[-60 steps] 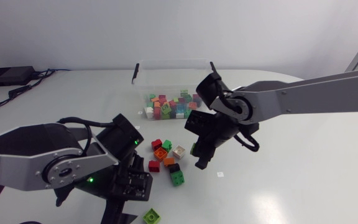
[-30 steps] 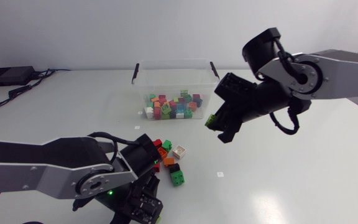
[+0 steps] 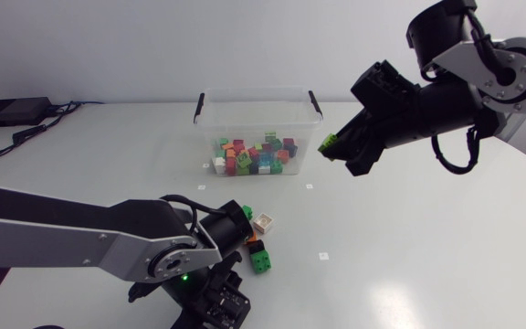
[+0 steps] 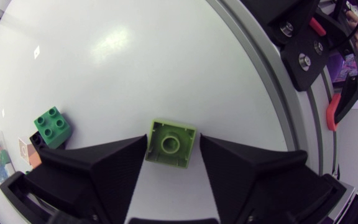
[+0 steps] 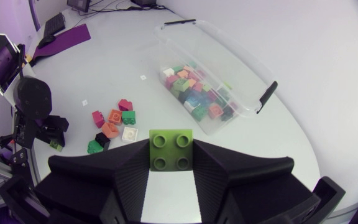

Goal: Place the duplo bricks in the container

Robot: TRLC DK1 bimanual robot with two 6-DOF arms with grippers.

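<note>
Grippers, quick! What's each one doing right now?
Left gripper: around a lime-green plastic duplo brick; grip cannot be told.
Right gripper: closed, holding a second lime-green plastic duplo brick.

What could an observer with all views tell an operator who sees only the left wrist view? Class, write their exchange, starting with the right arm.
Operator: Is my right gripper holding anything?
Observer: Yes. The right gripper is shut on a lime brick.
Operator: Is it over the container?
Observer: Not yet. It is raised beside the container, at its right end. In the right wrist view the container lies ahead of the gripper.
Operator: Is the container empty?
Observer: No. Many coloured bricks already lie on its floor.
</note>
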